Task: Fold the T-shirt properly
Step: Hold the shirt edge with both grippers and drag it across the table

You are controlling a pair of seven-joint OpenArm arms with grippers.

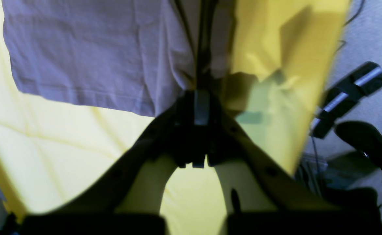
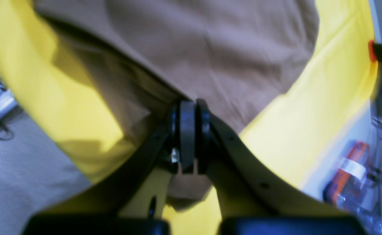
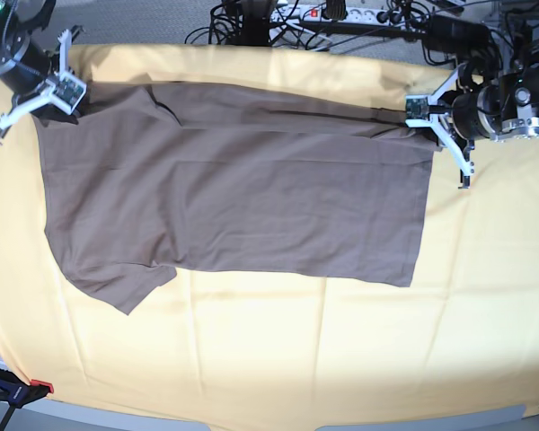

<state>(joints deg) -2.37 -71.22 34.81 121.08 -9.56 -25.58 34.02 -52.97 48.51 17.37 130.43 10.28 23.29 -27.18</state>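
Note:
The taupe-brown T-shirt point(image 3: 234, 189) lies spread on the pale-yellow cloth point(image 3: 296, 359). Its far edge is doubled over along the back, and one sleeve points to the front left. My left gripper point(image 3: 417, 114) is at the shirt's far right corner, shut on the fabric. In the left wrist view the shirt point(image 1: 89, 55) gathers into that gripper point(image 1: 200, 98). My right gripper point(image 3: 72, 92) is at the far left corner, shut on the shirt. In the right wrist view the shirt point(image 2: 210, 49) is pinched in that gripper point(image 2: 191, 112).
Cables and a power strip point(image 3: 341, 13) lie behind the table's back edge. A clamp point(image 3: 18, 391) holds the cloth at the front left corner. Another clamp point(image 2: 371, 50) and floor clutter point(image 2: 347, 173) show past the cloth's edge.

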